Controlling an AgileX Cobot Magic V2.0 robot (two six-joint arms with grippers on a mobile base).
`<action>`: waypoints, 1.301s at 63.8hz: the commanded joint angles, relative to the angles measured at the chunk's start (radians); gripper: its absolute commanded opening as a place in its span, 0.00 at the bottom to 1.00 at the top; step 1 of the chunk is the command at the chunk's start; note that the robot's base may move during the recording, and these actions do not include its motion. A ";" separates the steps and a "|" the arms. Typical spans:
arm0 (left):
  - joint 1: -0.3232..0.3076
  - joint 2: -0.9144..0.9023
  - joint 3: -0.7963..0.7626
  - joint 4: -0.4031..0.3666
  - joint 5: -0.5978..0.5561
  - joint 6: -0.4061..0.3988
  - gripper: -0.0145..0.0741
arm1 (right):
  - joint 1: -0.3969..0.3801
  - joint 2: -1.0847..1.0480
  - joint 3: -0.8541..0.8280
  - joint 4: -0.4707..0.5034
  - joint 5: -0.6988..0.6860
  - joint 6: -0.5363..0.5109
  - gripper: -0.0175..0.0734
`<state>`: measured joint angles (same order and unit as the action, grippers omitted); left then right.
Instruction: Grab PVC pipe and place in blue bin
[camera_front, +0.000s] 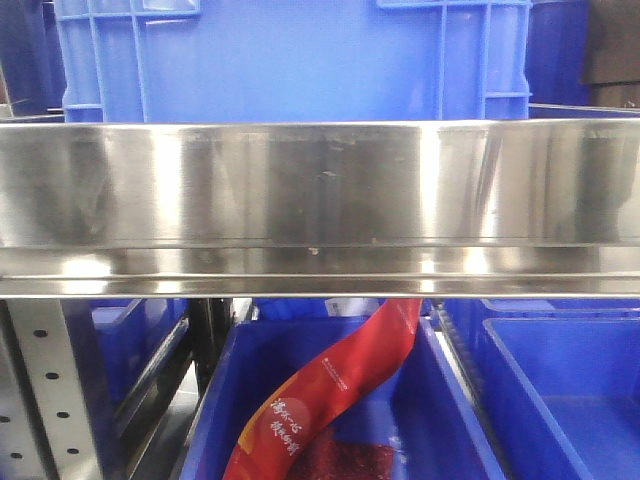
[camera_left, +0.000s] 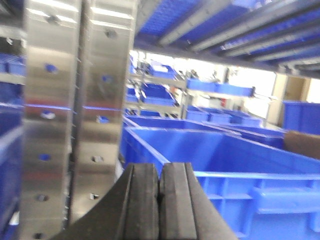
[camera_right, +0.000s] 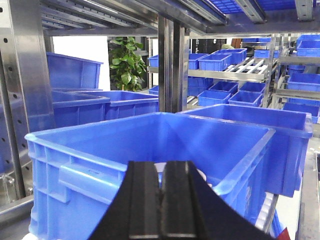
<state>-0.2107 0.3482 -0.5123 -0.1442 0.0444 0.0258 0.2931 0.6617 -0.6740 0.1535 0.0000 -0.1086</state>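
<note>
Steel shelf rail (camera_front: 320, 200) hides bins; left-wrist view blurred.

The front-facing view is evenly lit and fairly sharp; the wide brushed stainless-steel shelf beam (camera_front: 320, 185) carries broad vertical bands of glare and smeared reflections. The left wrist view is soft and motion-blurred throughout, with the perforated steel upright post (camera_left: 75, 115) streaked by highlights and the far background washed out by overexposed light. The right wrist view is crisp and bright, with daylight behind the green leafy potted plant (camera_right: 127, 62) blown to white.
</note>
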 joint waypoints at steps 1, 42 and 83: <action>0.013 -0.014 0.002 -0.008 -0.005 -0.005 0.04 | -0.004 -0.007 0.003 0.000 0.000 -0.006 0.01; 0.015 -0.014 0.002 -0.008 -0.007 -0.005 0.04 | -0.004 -0.007 0.003 0.000 0.000 -0.006 0.01; 0.015 -0.014 0.002 -0.008 -0.007 -0.005 0.04 | -0.417 -0.403 0.513 0.000 -0.117 -0.006 0.01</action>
<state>-0.1985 0.3386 -0.5119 -0.1442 0.0482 0.0258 -0.0622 0.3355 -0.2283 0.1535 -0.1052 -0.1086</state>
